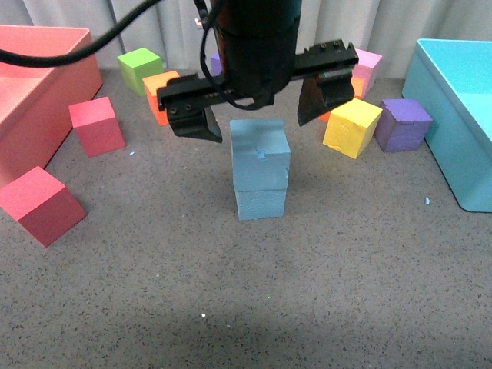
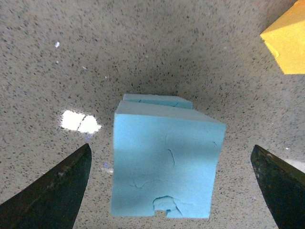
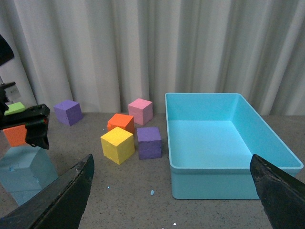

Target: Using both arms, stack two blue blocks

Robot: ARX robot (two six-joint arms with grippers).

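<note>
The upper blue block [image 1: 260, 155] is sitting on the lower blue block [image 1: 260, 203], mid-tabletop [image 1: 307, 307]. The left gripper [image 1: 261, 104] is hovering directly above it, wide and empty; the right gripper [image 3: 171, 191], also wide, is hanging well apart.

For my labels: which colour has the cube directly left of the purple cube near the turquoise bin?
Yellow; the cube shows best in the front view.

Under the black left gripper [image 1: 261, 108], two sky-blue blocks [image 1: 260, 169]; beside it a yellow cube [image 1: 352, 126] and purple cube [image 1: 403, 124]; speckled grey table [image 1: 246, 292].
</note>
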